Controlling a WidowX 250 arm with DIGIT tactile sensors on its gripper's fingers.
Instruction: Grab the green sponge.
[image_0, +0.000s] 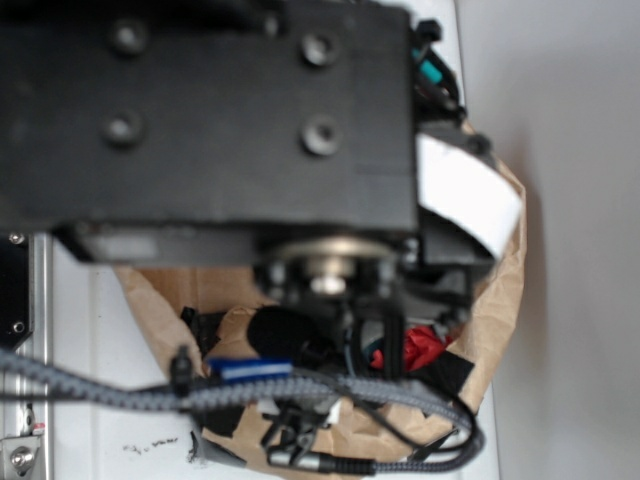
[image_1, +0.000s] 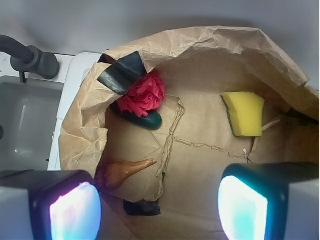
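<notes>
Looking down through the wrist view, I saw the gripper (image_1: 160, 205) hanging above the crumpled brown paper (image_1: 200, 165) with its jaws spread wide and nothing between them; the two fingers (image_1: 70, 210) framed the bottom corners of the picture, their inner faces glowing pale. The green sponge (image_1: 245, 113), really a bright yellow block with a dark edge along its left side, lay flat on the paper toward the upper right, well clear of both fingers and close under the paper's raised, folded rim. Across the sheet to the upper left sat the red cloth wad (image_1: 145, 95), resting against a dark green glossy oval (image_1: 147, 120) that poked out beneath it, with a strip of black tape (image_1: 120, 72) stuck to the paper's edge just above them. Lower left, a brown teardrop-shaped object (image_1: 122, 171) lay with its thin tip pointing right, and a small dark patch (image_1: 142, 207) sat below it near the bottom. A grey sink basin (image_1: 25, 125) and a dark faucet (image_1: 30, 57) showed off to the left beyond the paper. From the exterior view I could make out little: the black arm body (image_0: 210, 110) filled most of the frame out of focus, the paper showed beneath it, a scrap of red peeked through, and braided cables (image_0: 250, 395) ran across the bottom.
</notes>
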